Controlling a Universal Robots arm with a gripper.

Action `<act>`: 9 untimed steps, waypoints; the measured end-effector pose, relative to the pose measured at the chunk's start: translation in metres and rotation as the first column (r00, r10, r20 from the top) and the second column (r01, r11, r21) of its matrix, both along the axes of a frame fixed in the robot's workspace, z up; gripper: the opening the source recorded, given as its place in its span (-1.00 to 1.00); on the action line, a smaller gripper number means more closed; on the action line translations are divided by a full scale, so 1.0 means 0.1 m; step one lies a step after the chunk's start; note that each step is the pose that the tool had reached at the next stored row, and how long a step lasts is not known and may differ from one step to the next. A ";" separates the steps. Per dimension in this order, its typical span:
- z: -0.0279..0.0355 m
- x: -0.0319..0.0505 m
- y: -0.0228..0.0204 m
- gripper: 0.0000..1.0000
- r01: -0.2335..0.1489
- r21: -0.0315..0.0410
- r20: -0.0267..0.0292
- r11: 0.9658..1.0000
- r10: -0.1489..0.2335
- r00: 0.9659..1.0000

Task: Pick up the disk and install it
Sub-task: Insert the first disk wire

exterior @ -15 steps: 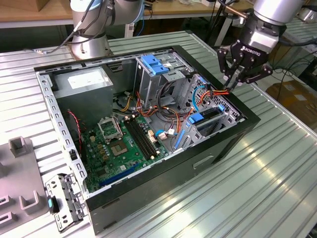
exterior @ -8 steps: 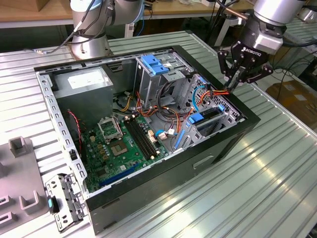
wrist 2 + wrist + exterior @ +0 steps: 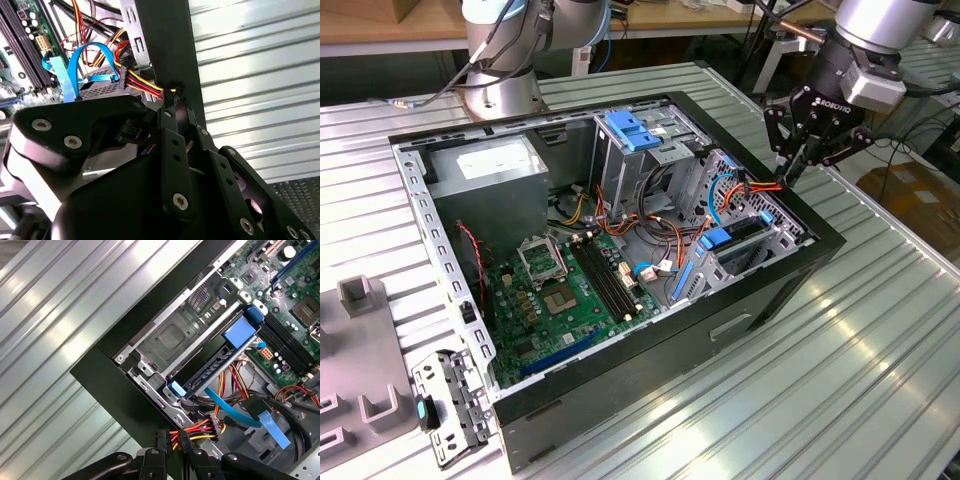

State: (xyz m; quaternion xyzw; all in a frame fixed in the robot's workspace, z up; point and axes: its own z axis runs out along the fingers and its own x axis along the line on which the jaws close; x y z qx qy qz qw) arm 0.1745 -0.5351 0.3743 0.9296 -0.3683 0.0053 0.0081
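The arm enters at the upper right of the exterior view, its silver wrist section angled down and toward the frame's left. Below the wrist hangs the black gripper [image 3: 807, 150], linkages splayed outward at the knuckles and tapering downward. Its fingertips [image 3: 798, 163] are drawn close together with a small gap. In the second wrist view the gripper [image 3: 172, 97] reaches toward the frame's upper middle, black bolted links converging to a tip. In the first wrist view the fingertips [image 3: 161, 439] rise from the bottom edge, close together. A second arm base [image 3: 505, 60] stands upright at the upper left of the exterior view.
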 end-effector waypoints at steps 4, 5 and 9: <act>-0.015 0.002 0.000 -0.52 -0.060 0.000 0.001 0.998 0.060 0.998; -0.023 0.002 0.000 -0.52 -0.080 0.000 0.002 0.997 0.080 0.997; -0.066 0.002 0.000 -0.52 -0.096 -0.002 0.004 0.995 0.096 0.995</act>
